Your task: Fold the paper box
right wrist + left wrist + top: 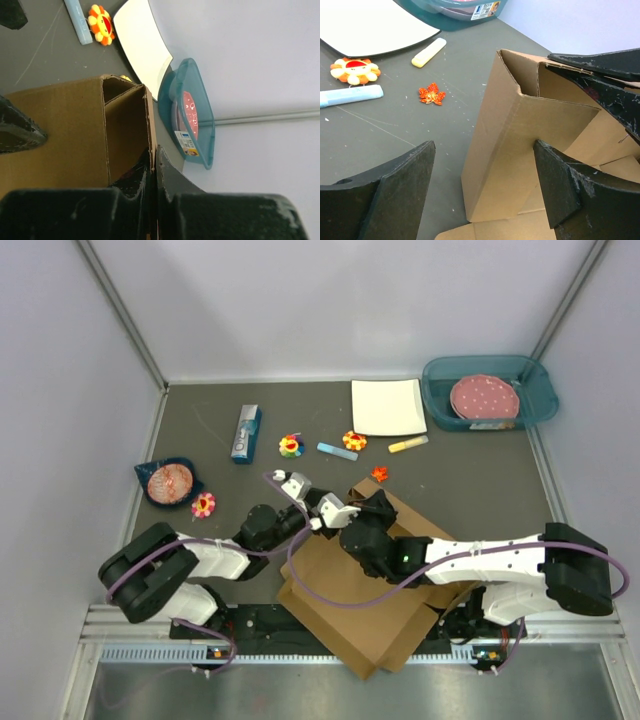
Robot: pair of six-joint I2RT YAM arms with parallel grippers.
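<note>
Brown corrugated-cardboard paper box (365, 610) is lying at lower centre of the top view, between the two arm bases. It is partly formed: the base sheet is lying flat on the grey table (470, 480) and one side wall (515, 135) is standing up at the sheet's upper end. Right gripper (153, 165) is pinching that wall's top edge, fingers together on the cardboard, holding it upright. Left gripper (482, 200) is standing wide apart with its fingers straddling the wall's near corner, touching nothing visible. Step in hand, as a judgement: folding the wall's doubled panel over and locking it. To do it well, the left should be pushing low near the crease, not at the free edge, so the board is bending on the score line instead of buckling. The right should not be letting go until the tab is seated, or the wall is likely springing flat. Small orange leaf-shaped trinket (431, 94) is lying just behind the wall, out of the path.
</note>
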